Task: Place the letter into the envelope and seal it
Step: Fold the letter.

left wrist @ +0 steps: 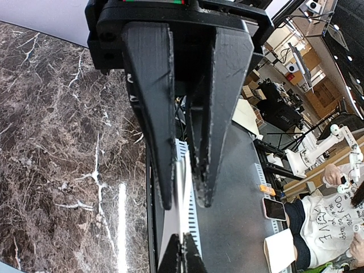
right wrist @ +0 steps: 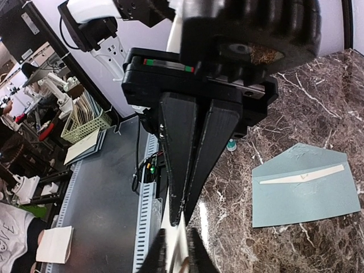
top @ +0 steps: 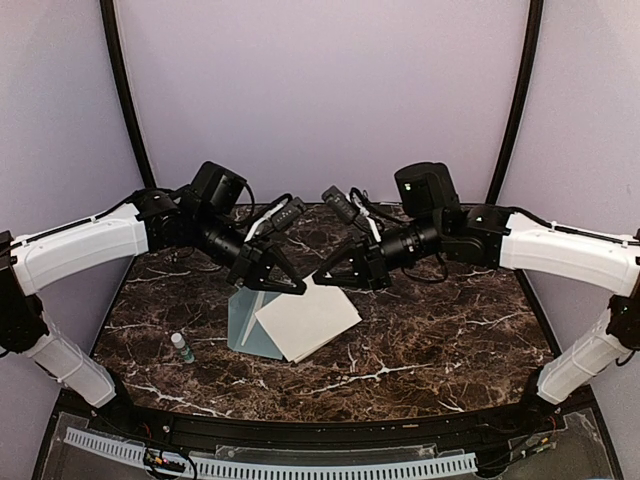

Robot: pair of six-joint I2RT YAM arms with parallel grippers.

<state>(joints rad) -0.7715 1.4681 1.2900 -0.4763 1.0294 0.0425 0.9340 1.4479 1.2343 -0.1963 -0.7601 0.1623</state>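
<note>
On the far left of the marble table [top: 450,340] a small capped bottle [top: 181,347] stands well apart from the work; I leave it alone. My left gripper [top: 297,287] reaches in over the centre with its fingers drawn narrow, and its wrist view shows a thin pale sheet edge nipped between them, so I take it that I hold the letter [top: 310,322] by its far edge. Beneath and to the left of that sheet lies the envelope [top: 243,322], partly covered by the letter; from the right wrist its pointed flap looks open, with a pale strip along the fold. My right gripper [top: 322,277] meets the left one almost tip to tip, its fingers pressed nearly together on the same edge of the paper, as far as I can tell. I judge that I am at the carrying step, with the letter lifted at one edge and not yet inside. Next I must line the sheet's low edge with the envelope's mouth and slide it in without buckling the paper or pushing the envelope away.
</note>
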